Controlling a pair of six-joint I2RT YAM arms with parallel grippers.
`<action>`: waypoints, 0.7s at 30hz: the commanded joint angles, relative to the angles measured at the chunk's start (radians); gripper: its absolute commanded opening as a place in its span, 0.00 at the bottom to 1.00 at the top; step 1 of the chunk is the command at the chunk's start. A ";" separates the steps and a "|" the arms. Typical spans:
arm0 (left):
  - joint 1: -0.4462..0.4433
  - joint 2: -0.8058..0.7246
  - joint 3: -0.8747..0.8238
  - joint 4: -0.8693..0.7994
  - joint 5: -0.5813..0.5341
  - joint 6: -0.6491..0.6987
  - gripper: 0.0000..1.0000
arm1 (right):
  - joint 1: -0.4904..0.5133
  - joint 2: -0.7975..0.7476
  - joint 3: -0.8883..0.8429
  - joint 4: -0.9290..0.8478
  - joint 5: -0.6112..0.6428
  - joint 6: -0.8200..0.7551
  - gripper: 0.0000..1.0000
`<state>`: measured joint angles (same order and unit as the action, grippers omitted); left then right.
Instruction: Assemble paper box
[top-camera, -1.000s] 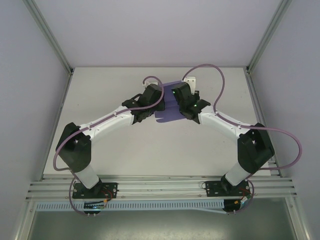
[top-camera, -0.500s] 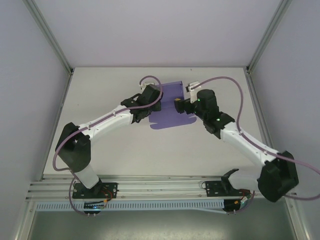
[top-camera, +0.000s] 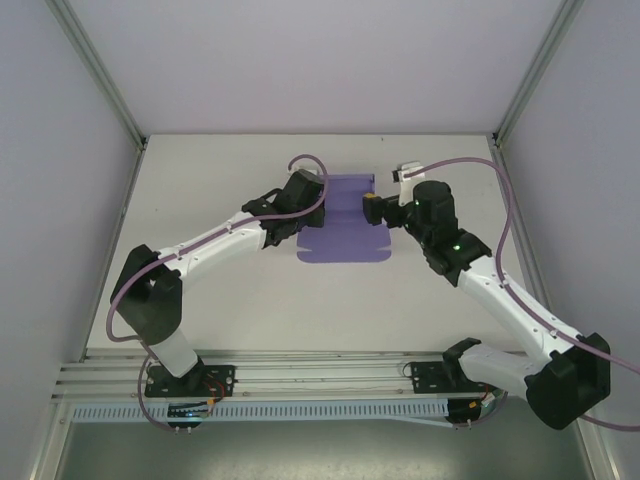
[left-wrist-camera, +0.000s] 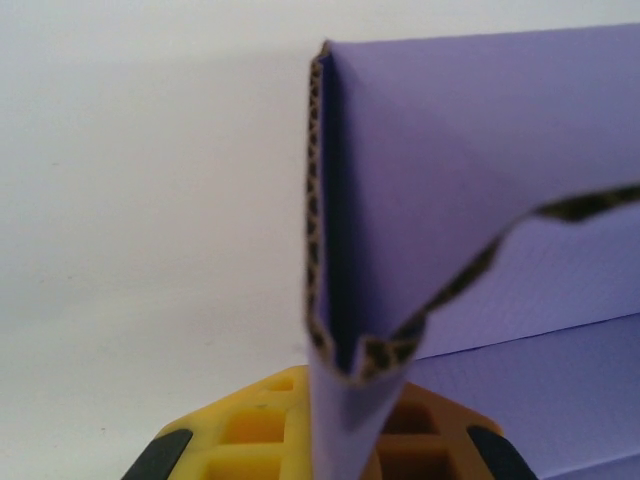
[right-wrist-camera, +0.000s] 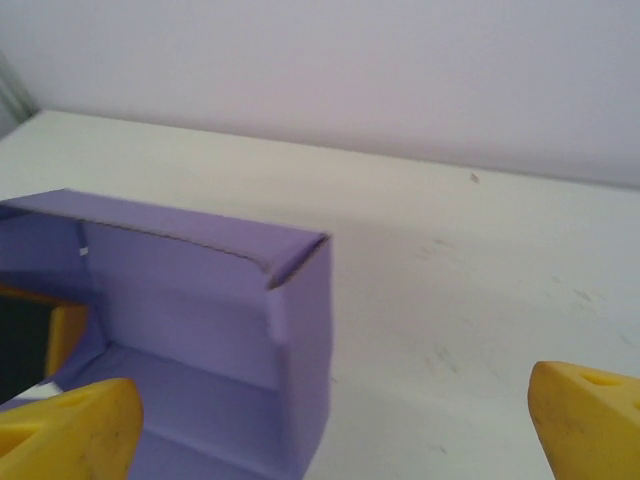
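The white bench (top-camera: 250, 300) carries the purple paper box (top-camera: 345, 238), half folded, between the two hands. The left hand (top-camera: 318, 205) is pinched tight on one raised flap (left-wrist-camera: 345, 300). The right hand (top-camera: 375, 208) is wide apart just beside the nearest wall (right-wrist-camera: 300, 340), holding nothing. That loose wall may flop back down, and a hard pull by the left hand could bend the thin flap.

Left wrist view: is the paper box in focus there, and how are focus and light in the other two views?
Left wrist view: the paper box is slightly soft, its corrugated edge still readable, and the left gripper is blurred at the bottom. Right wrist view: the box wall is fairly sharp, while the right gripper is blurred at the bottom corners. Top external view: even, soft light, faint shadows, no glare.
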<state>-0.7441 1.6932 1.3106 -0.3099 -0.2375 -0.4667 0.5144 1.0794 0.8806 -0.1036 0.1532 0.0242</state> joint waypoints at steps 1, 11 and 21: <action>0.010 -0.018 -0.032 0.023 0.168 0.235 0.00 | -0.027 -0.100 -0.034 -0.101 0.149 0.114 0.99; 0.037 0.085 0.065 -0.378 0.561 0.855 0.00 | -0.135 -0.312 -0.124 -0.286 0.091 0.189 0.99; 0.035 0.389 0.422 -0.699 0.176 1.017 0.00 | -0.162 -0.234 -0.148 -0.347 0.133 0.138 0.99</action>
<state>-0.7120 2.0251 1.6222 -0.8452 0.0517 0.4488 0.3668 0.8448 0.7406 -0.4126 0.2539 0.1810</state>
